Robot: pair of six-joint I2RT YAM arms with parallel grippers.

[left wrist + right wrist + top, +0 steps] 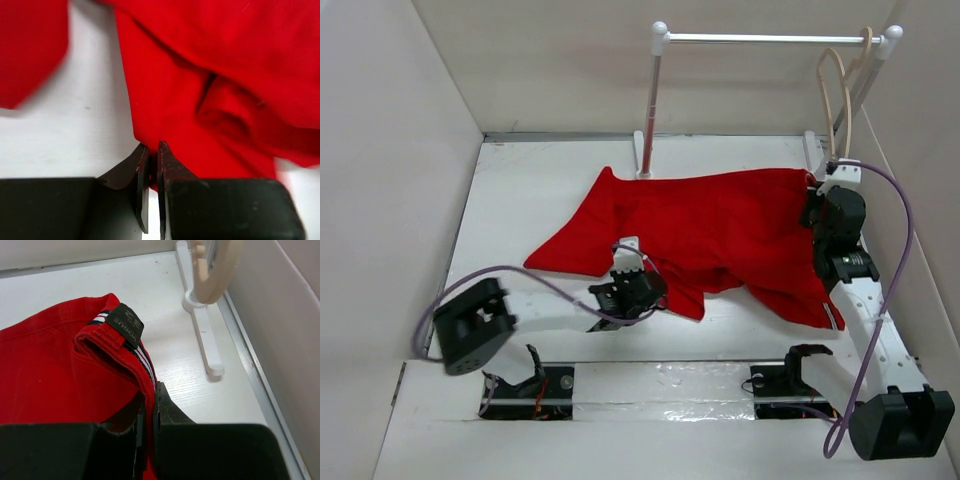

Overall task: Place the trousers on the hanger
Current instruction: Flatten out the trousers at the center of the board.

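- The trousers (pixel 720 225) lie spread across the middle of the table (pixel 520 190), with the waist toward the right of the overhead view and the legs reaching toward the left.
- The left gripper (pixel 645 290) sits at the lower edge of the cloth. In the left wrist view its jaws are nearly together, with a fold of red cloth pinched between them.
- The right gripper (pixel 817 205) is at the right end of the trousers. In the right wrist view its jaws are clamped on the striped waistband, just below a dark label (pixel 124 322).
- The hanger (pixel 840 90) hangs from the right end of the rail stand (pixel 660 100), in the upper right of the overhead view, apart from the trousers.
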